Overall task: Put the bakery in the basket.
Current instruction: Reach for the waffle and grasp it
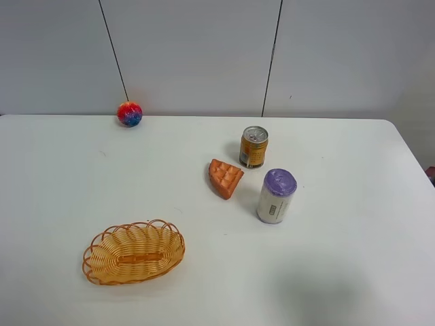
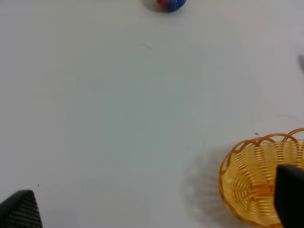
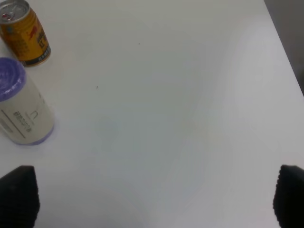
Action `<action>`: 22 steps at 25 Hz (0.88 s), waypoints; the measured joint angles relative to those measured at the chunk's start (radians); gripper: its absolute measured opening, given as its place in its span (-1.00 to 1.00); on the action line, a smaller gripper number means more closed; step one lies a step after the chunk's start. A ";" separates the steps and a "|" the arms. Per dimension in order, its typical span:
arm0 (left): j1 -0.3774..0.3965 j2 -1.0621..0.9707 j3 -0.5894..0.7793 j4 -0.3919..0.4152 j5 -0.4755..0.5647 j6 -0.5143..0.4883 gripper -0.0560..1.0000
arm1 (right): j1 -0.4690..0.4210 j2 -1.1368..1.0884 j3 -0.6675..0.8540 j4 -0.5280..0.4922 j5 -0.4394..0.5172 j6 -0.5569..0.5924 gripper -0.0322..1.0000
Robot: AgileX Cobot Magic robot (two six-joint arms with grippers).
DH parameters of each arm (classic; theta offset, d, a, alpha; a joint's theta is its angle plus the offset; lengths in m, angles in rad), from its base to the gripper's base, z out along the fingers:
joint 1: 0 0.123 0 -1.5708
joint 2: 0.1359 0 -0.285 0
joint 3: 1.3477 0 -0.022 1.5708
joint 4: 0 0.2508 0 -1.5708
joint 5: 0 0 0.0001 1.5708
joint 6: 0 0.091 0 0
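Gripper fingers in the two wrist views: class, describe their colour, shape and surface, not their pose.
The left gripper shows only black fingertips, one wedge-shaped with a fine grid texture. The right gripper shows two blunt black fingertips, finely textured too. No cables, markings or arm links are visible.

Even, bright light fell on the white desk (image 1: 68, 190); shadows were soft and faint. Both wrist views looked slightly blurred.

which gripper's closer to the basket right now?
Left. The left gripper hangs by the basket, one fingertip overlapping it in its wrist view. The right gripper is over by the gold can and purple-lidded bottle; no basket in its view.
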 joint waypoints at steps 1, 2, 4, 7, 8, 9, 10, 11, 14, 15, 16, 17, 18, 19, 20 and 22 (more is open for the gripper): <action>0.000 0.000 0.000 0.000 0.000 0.000 0.99 | 0.000 0.000 0.000 0.000 0.000 0.000 0.98; 0.000 0.000 0.000 0.000 0.000 0.000 0.99 | 0.000 0.000 0.000 0.000 0.000 0.000 0.98; 0.000 0.000 0.000 0.000 0.000 0.000 0.99 | 0.000 0.000 0.000 0.000 0.000 0.000 0.98; 0.000 0.000 0.000 0.000 0.000 0.000 0.99 | 0.000 0.000 0.000 0.000 0.000 0.000 0.98; 0.000 0.000 0.000 0.000 0.000 0.000 0.99 | 0.000 0.000 0.000 0.000 0.000 0.000 0.98; 0.000 0.000 0.000 0.000 0.000 0.000 0.99 | 0.000 0.000 0.000 0.000 0.000 0.000 0.98; 0.000 0.000 0.000 0.000 0.000 0.000 0.99 | 0.000 0.000 0.000 0.000 0.000 0.000 0.98; 0.000 0.000 0.000 0.000 0.000 0.000 0.99 | 0.000 0.000 0.000 0.000 0.000 0.000 0.98; 0.000 0.000 0.000 0.000 0.000 0.000 0.99 | 0.000 0.000 0.000 0.000 0.000 0.000 0.98; 0.000 0.000 0.000 0.000 0.000 -0.001 0.99 | 0.000 0.000 0.000 0.000 0.000 0.000 0.98; 0.000 0.006 0.000 0.000 -0.001 -0.004 0.99 | 0.000 0.000 0.000 0.000 0.000 0.000 0.98; 0.000 0.019 -0.003 0.000 -0.004 -0.007 0.99 | 0.000 0.000 0.000 0.000 0.000 0.000 0.98; 0.000 0.045 -0.012 0.000 -0.018 -0.013 0.99 | 0.000 0.000 0.000 0.000 0.000 0.000 0.98; 0.000 0.076 -0.023 -0.001 -0.040 -0.018 0.99 | 0.000 0.000 0.000 0.000 0.000 0.000 0.98; 0.000 0.076 -0.023 -0.001 -0.040 -0.018 0.99 | 0.000 0.000 0.000 0.000 0.000 0.000 0.98; 0.000 0.182 -0.059 -0.008 -0.133 -0.029 0.99 | 0.000 0.000 0.000 0.000 0.000 0.000 0.98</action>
